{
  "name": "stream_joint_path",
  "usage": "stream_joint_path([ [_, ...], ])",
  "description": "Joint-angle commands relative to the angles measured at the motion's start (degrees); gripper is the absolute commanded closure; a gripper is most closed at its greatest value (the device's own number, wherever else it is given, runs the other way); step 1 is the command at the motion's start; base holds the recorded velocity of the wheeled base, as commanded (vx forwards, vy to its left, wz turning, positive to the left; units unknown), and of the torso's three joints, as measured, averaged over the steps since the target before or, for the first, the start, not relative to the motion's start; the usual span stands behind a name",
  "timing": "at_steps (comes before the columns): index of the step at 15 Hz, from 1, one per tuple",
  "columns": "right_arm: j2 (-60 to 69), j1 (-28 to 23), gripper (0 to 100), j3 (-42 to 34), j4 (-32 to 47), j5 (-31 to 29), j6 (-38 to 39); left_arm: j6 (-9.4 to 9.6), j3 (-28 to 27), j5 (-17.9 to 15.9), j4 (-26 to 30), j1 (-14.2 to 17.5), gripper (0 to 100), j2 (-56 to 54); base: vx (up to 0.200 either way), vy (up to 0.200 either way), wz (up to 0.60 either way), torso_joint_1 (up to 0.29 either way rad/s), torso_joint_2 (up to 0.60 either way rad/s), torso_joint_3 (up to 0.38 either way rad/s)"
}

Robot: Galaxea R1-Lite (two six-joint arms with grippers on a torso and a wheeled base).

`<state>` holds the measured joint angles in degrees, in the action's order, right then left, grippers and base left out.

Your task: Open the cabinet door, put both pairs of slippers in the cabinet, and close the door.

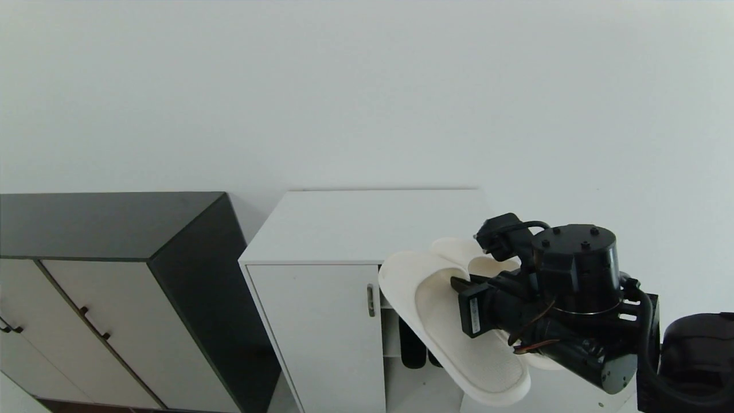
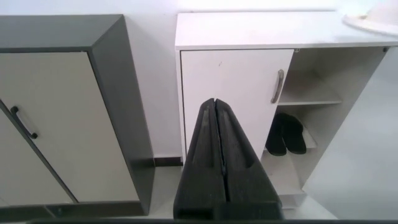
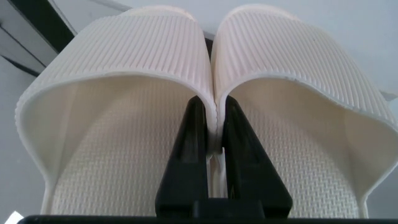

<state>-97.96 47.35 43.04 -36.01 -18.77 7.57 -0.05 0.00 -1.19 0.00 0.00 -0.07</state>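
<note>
My right gripper (image 1: 459,284) is shut on a pair of white slippers (image 1: 453,321), pinching their two inner edges together (image 3: 213,146); it holds them in the air in front of the white cabinet's (image 1: 367,223) open right half. A pair of black slippers (image 2: 286,134) stands on a lower shelf inside that open compartment, also seen in the head view as black slippers (image 1: 412,347). The cabinet's left door (image 2: 233,99), with a metal handle (image 2: 277,86), is closed. My left gripper (image 2: 215,109) is shut with nothing in it, facing the closed left door from a distance.
A dark-topped cabinet (image 1: 114,229) with beige doors stands left of the white one, with a narrow gap between them. A bare shelf (image 2: 308,96) sits above the black slippers. A plain white wall lies behind.
</note>
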Motion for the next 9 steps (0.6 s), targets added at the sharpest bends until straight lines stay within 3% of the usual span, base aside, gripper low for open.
stream_joint_path([
  [1,2.1,1.3,100,-2.9,-0.1,2.3,0.0,-0.04,0.0,0.0,-0.1,0.1,100,0.1,0.0,0.0,0.0,0.0,0.0,0.0],
  [9,1.5,1.8,100,-3.2,-0.3,3.5,-0.1,-0.13,0.0,0.1,-0.1,0.1,100,0.1,0.0,0.0,0.0,0.0,0.0,0.0],
])
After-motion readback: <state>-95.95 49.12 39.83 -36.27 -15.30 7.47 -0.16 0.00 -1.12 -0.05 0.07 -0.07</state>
